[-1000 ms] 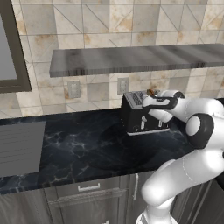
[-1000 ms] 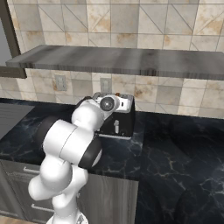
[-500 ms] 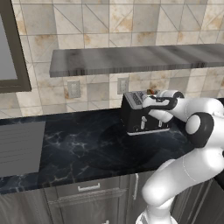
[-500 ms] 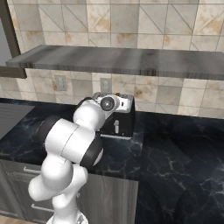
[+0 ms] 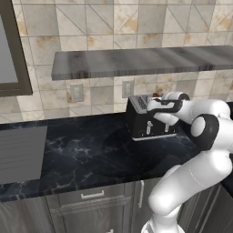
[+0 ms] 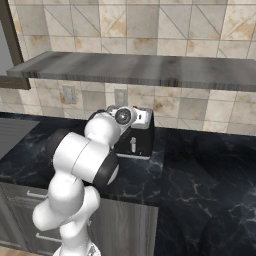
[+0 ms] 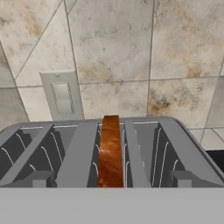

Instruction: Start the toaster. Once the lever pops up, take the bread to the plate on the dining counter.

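So we've got the black marble tabletop along the tiled wall, and the toaster sits toward its back, right under the grey shelf. Our end effector hangs just above the toaster's silver top, and it's wide open with nothing in it.

The part that matters: in the hand view the bread stands on edge in the middle slot, poking up a bit, dead centre and straight ahead along the end effector's line of sight. Its long axis runs away from us toward the wall outlet, same direction as the slots.

Our guess is the bread's popped and the next bit is a straight drop onto it, with the 2 fingers straddling the broad faces. Can't see the fingertips themselves, so we can't tell how well they line up across the slice.
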Robot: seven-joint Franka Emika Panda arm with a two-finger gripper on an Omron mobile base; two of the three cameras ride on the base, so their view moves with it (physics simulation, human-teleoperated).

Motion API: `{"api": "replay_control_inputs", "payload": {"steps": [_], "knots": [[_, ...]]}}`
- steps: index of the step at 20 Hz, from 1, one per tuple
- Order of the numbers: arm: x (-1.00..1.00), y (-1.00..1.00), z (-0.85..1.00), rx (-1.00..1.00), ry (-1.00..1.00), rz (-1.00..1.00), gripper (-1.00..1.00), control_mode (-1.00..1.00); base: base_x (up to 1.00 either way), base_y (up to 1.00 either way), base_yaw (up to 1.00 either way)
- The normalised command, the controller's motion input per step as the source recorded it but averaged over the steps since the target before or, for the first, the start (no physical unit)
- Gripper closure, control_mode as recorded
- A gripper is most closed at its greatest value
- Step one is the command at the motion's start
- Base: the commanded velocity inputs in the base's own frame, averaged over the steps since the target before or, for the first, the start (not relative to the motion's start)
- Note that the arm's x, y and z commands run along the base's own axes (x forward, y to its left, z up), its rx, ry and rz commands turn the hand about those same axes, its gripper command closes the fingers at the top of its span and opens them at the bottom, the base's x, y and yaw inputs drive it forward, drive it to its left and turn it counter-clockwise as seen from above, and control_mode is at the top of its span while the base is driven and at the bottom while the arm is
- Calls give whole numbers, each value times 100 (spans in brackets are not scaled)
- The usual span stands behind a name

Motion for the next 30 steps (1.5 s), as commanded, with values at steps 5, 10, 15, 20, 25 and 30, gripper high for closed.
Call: {"api": "replay_control_inputs", "payload": {"steps": [5, 10, 15, 20, 25, 30], "knots": [[10, 0, 0, 0, 0, 0, -100, -100, 0, 0, 0], [0, 0, 0, 0, 0, 0, -100, -100, 0, 0, 0], [0, 0, 0, 0, 0, 0, 100, -100, 0, 0, 0], [0, 0, 0, 0, 0, 0, 100, -100, 0, 0, 0], [0, 0, 0, 0, 0, 0, 100, -100, 0, 0, 0], [0, 0, 0, 0, 0, 0, 100, -100, 0, 0, 0]]}}
